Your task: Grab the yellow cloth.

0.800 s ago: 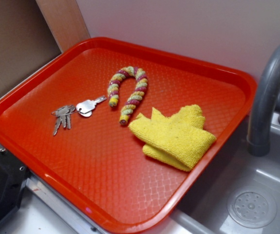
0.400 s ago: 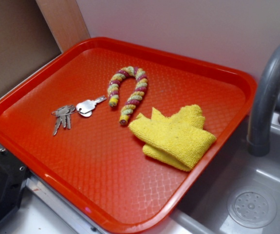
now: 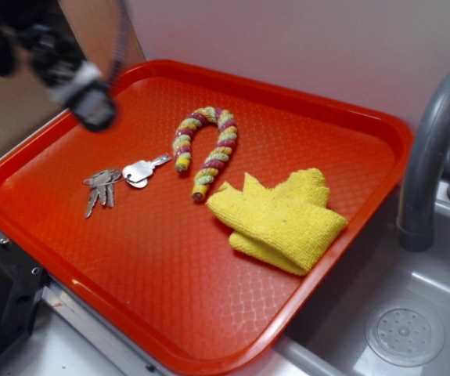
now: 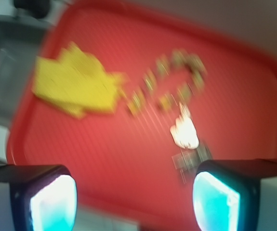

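The yellow cloth (image 3: 281, 218) lies folded on the right part of the red tray (image 3: 146, 290). In the wrist view the yellow cloth (image 4: 75, 86) appears blurred at the upper left. My gripper (image 3: 91, 113) is a blurred dark shape high above the tray's far left corner, well away from the cloth. From the wrist, my gripper (image 4: 136, 199) is open, its two cyan pads (image 4: 54, 204) wide apart with tray and part of the bunch of keys between them. It holds nothing.
A striped twisted rope (image 3: 207, 147) curves in the tray's middle, just left of the cloth. A bunch of keys (image 3: 119, 178) lies left of the rope. A grey sink (image 3: 401, 313) with a tall faucet (image 3: 432, 149) borders the tray's right side.
My gripper has come into the exterior view at the upper left, blurred by motion. Cloth, rope and keys have not moved.
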{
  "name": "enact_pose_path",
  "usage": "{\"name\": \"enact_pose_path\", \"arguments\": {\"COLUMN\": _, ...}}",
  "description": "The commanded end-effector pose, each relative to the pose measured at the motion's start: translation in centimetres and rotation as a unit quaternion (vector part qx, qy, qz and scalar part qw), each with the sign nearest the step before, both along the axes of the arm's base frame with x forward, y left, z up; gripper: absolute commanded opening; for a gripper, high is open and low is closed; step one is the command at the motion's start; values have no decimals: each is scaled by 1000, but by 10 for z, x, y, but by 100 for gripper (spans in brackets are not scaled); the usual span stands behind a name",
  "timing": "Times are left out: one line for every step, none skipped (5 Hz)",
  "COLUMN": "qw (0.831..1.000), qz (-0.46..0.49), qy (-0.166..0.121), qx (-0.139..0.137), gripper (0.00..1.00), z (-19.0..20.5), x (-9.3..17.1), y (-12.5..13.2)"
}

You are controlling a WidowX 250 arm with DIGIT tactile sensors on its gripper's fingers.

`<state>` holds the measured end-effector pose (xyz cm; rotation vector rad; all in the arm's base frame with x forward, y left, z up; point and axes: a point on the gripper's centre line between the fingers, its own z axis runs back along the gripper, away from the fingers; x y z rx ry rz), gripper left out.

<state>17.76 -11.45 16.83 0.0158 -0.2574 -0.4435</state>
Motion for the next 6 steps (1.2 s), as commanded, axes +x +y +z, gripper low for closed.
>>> {"name": "enact_pose_path", "arguments": {"qw": 986, "qz": -137, "qy": -89, "qx": -29, "gripper": 100, "z": -18, "x": 11, "y": -32}}
{"name": "enact_pose_path", "arguments": {"qw": 986, "qz": -137, "qy": -89, "qx": -29, "gripper": 100, "z": -18, "x": 11, "y": -32}}
{"name": "enact_pose_path", "arguments": {"qw": 986, "qz": -137, "qy": -89, "qx": -29, "gripper": 100, "z": -18, "x": 11, "y": -32}}
{"name": "enact_pose_path", "arguments": {"qw": 986, "qz": -137, "qy": -89, "qx": -29, "gripper": 100, "z": -18, "x": 11, "y": -32}}
{"name": "enact_pose_path", "arguments": {"qw": 984, "qz": -179, "qy": -12, "qx": -11, "gripper": 100, "z": -68, "x": 37, "y": -70}}
{"name": "enact_pose_path", "arguments": {"qw": 973, "qz": -225, "qy": 30, "qx": -25, "gripper": 100, "z": -119, "x": 33, "y": -101}}
